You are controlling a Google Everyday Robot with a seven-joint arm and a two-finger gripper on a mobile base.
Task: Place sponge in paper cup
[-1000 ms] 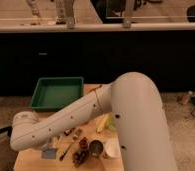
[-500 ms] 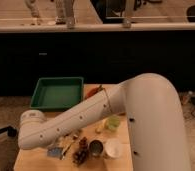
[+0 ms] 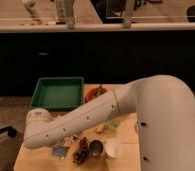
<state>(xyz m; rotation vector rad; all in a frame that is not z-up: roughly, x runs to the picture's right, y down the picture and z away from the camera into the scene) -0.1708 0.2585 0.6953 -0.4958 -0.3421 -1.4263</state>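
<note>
Claw down low at the table's front left, out of sight!

My claw is tucked under my own white arm (image 3: 86,117), which sweeps from the right down to its elbow at front left, so I cannot tell whether it is open or closed, but it is most likely gripping something. Just below the arm a bluish piece (image 3: 60,150) hangs above the table (image 3: 31,162), a dark bumpy cluster (image 3: 81,154) beside it. Next along, a metal can (image 3: 96,148) stands touching the white cup (image 3: 113,148), both upright. The sponge I cannot pick out for sure: a yellow-green piece (image 3: 112,125) sits just behind the cup, against my arm. Farther back, a green tray (image 3: 58,105) at the left, a red bowl (image 3: 95,93) beside it.
</note>
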